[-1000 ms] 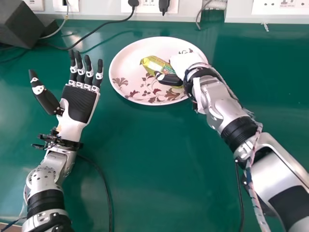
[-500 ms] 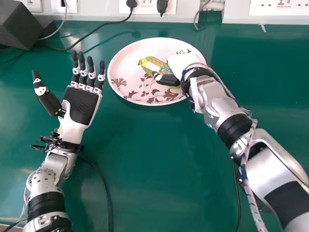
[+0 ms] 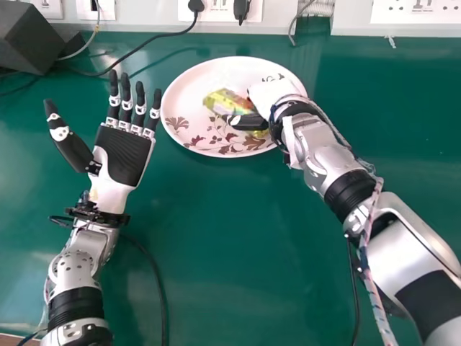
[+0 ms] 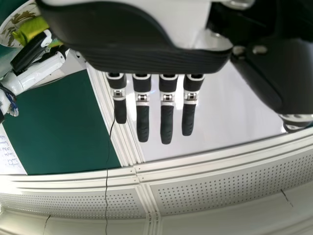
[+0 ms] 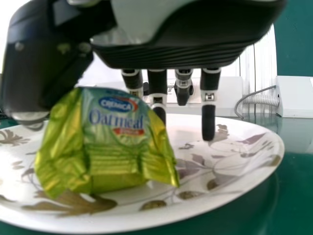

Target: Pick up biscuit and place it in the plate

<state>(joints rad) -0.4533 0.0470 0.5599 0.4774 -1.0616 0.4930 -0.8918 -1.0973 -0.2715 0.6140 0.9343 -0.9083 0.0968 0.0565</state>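
Biscuit (image 5: 105,152) on our plate (image 3: 180,94), within our right hand's (image 5: 181,54) reach.
We keep those fingers loose and fairly straight around it, likely to let it settle; our left hand (image 3: 124,155) idles wide, clear of the plate.

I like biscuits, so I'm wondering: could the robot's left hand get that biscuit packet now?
Probably yes. The left hand is open beside the plate, with nothing between it and the packet's left end. But the right hand is at the other end, so they might bump.
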